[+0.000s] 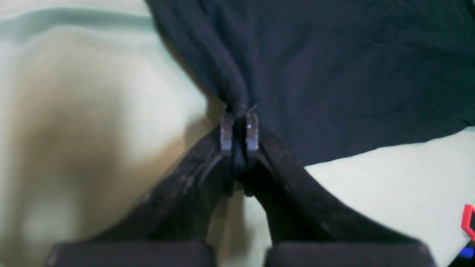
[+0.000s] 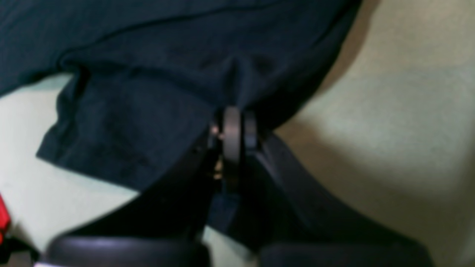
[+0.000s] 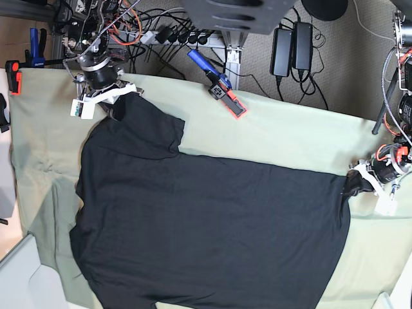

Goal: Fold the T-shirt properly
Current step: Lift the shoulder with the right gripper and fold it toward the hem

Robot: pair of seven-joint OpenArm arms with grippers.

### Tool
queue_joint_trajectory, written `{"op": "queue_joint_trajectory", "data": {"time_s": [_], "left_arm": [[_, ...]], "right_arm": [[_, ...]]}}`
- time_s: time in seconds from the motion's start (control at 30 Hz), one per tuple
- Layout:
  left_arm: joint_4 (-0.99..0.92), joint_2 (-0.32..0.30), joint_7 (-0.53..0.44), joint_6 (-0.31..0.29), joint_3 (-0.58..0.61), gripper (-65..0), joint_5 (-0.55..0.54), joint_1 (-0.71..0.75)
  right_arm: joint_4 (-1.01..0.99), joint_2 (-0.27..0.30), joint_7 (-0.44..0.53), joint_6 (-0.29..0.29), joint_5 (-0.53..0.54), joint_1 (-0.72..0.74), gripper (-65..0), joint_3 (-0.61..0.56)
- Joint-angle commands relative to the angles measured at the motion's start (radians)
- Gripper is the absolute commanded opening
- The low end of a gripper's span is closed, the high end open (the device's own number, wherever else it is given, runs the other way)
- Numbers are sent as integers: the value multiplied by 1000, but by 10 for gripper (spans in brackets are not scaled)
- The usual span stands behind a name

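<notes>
The black T-shirt (image 3: 212,225) lies spread plain side up on the pale green table cloth (image 3: 283,135), with no print showing. My left gripper (image 1: 239,128) is shut on a pinched corner of the T-shirt (image 1: 334,74); in the base view it sits at the shirt's right corner (image 3: 360,183). My right gripper (image 2: 237,129) is shut on the shirt's edge beside a short sleeve (image 2: 118,133); in the base view it holds the far left corner (image 3: 116,106).
A blue and orange clamp (image 3: 219,84) rests on the cloth's far edge. A red clamp (image 3: 13,74) grips the left corner. Cables and power bricks (image 3: 293,42) lie behind the table. A red part (image 1: 468,220) shows low right in the left wrist view.
</notes>
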Motion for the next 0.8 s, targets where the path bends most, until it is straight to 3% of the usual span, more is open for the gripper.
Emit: {"op": "queue_joint_trajectory", "data": {"time_s": [0.0,0.17,0.37,0.63,0.77], "left_arm": [[13,-33,0,-31,-6,-650,-36,-17],[13,-80,83,-31,-7,-650,-156,-17],[13,-92,117,-31,-7,-650,-250,-31],[13,-87,115,-31,-6,-650,-237,-121],[11,-70,89,-31,-6,-650,-179,-147]], "right_arm": [[30,3,-22,-17,-2,-6,-650,11],[122,26,-42,27,57,-38,-650,69],[169,75,-56,28,109,-44,-650,111],[169,153,-65,54,133,39,-650,119],[163,162,-72,57,133,103,-650,116]]}}
